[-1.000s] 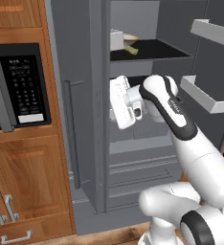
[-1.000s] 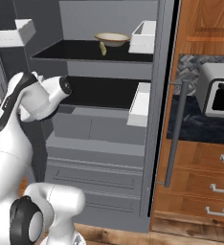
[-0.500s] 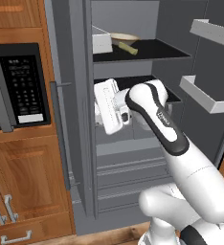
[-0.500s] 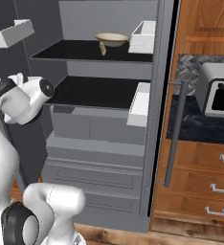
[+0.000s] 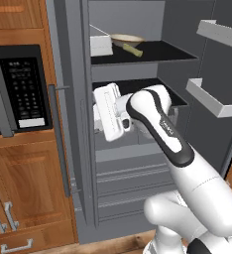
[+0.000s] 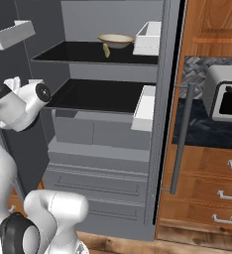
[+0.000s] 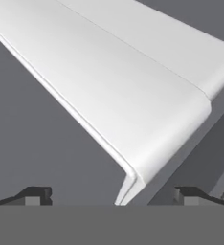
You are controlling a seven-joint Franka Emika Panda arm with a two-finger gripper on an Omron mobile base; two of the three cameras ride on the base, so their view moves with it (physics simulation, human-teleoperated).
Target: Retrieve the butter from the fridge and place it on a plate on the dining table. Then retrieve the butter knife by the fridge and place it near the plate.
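The fridge point(image 5: 138, 163) stands open; the butter point(image 5: 131, 48) lies on its top shelf point(image 5: 162, 52), just beside a shallow beige bowl point(image 5: 128, 39); the gripper point(image 7: 112, 195) has its 2 fingers spread wide, holding nothing, right up against a white door bin point(image 7: 133, 95); a microwave point(image 5: 19, 89) sits left of the fridge.

Top fridge shelf point(image 5: 162, 52): beige bowl point(image 5: 127, 39), butter point(image 5: 132, 49) beside, possibly touching.

Matte grey fridge point(image 5: 138, 163), wooden cabinets point(image 5: 29, 188)
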